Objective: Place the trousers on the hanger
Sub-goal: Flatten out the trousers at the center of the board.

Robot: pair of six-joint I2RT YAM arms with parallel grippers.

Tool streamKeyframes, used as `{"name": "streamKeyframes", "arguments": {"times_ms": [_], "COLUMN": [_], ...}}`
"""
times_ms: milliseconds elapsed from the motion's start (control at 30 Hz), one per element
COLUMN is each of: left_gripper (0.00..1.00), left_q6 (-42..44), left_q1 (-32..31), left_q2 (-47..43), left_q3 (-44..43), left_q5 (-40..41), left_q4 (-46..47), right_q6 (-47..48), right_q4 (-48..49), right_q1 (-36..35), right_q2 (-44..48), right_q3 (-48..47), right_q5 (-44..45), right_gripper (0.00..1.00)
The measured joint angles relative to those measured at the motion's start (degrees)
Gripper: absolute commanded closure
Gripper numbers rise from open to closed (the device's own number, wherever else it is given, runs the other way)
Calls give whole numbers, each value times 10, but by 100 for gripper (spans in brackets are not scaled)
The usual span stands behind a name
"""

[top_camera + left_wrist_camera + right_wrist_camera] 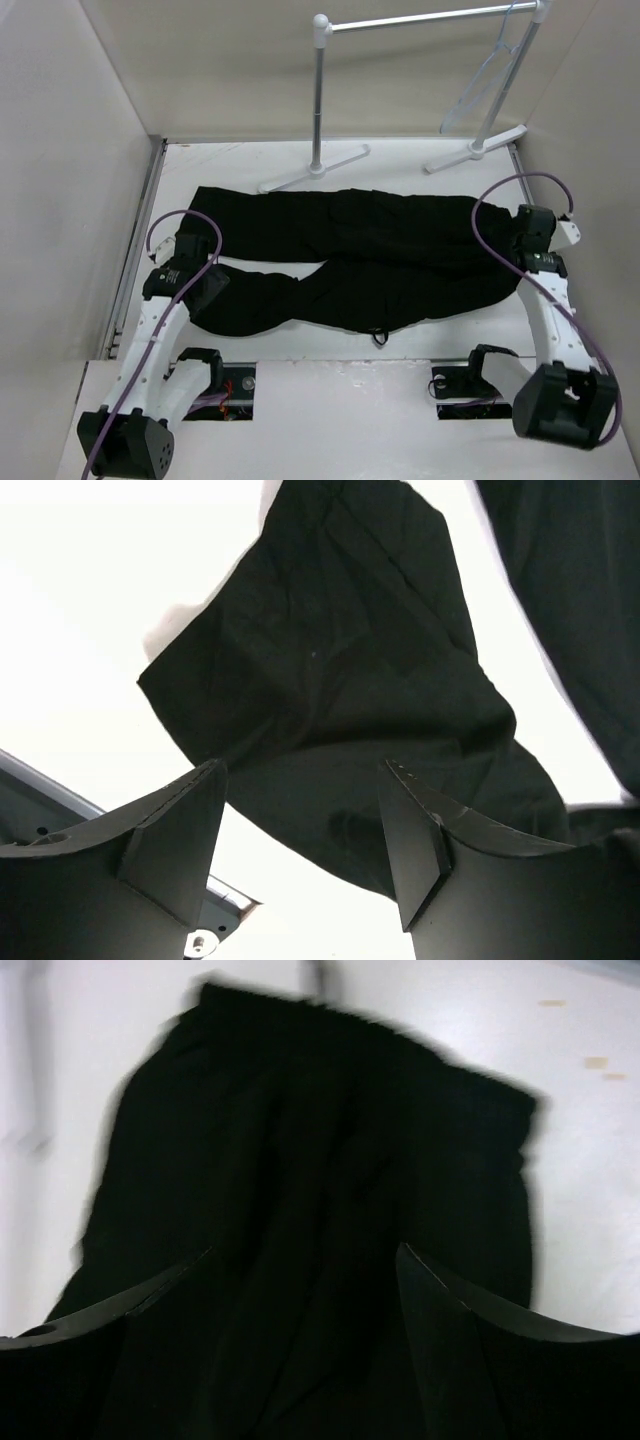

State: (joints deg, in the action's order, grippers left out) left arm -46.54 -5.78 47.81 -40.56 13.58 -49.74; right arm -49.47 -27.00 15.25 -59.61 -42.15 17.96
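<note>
The black trousers [350, 260] lie flat across the table, waist to the right, legs to the left, with a small drawstring loop [380, 338] at the near edge. The pale hanger [487, 78] hangs from the right end of the rack bar, away from both grippers. My left gripper [207, 283] is open and empty over the near leg's end; in the left wrist view [300, 770] the leg fabric [330, 660] lies just ahead of the jaws. My right gripper [515, 235] is open above the waist; in the right wrist view [302, 1250] the waist fabric [320, 1140] fills the space between the jaws.
A white tubular garment rack [420, 20] stands at the back on flat feet [315, 170] just beyond the trousers. Beige walls enclose the left, back and right sides. The table's left edge rail [140, 230] runs close to my left arm.
</note>
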Motion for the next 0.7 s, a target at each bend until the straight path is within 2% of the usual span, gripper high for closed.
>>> {"name": "streamKeyframes", "arguments": {"times_ms": [67,200,300,467,567,700], "left_gripper": [41,49,49,49,49,51], "left_q6": [0,-2,-33,-128,-169,-200], "left_q1": [5,6,7,10,14,26], "left_q2": [8,41,37,-32,-46,-25], "left_q3": [0,0,6,40,57,97], "left_q5": [-1,-10,-17,-40,-54,-60], "left_q4": [8,15,-2,-76,-110,-90], "right_q6": [3,6,6,-1,-2,4], "right_q4": [2,5,4,-2,-9,-8], "right_q1": [-54,-167,-253,-366,-399,-400], "right_q2": [33,104,128,127,121,114], "right_q3": [-11,-6,10,41,47,47], "right_q5": [0,-5,-19,-35,-44,-58], "right_gripper": [32,38,39,37,36,36]}}
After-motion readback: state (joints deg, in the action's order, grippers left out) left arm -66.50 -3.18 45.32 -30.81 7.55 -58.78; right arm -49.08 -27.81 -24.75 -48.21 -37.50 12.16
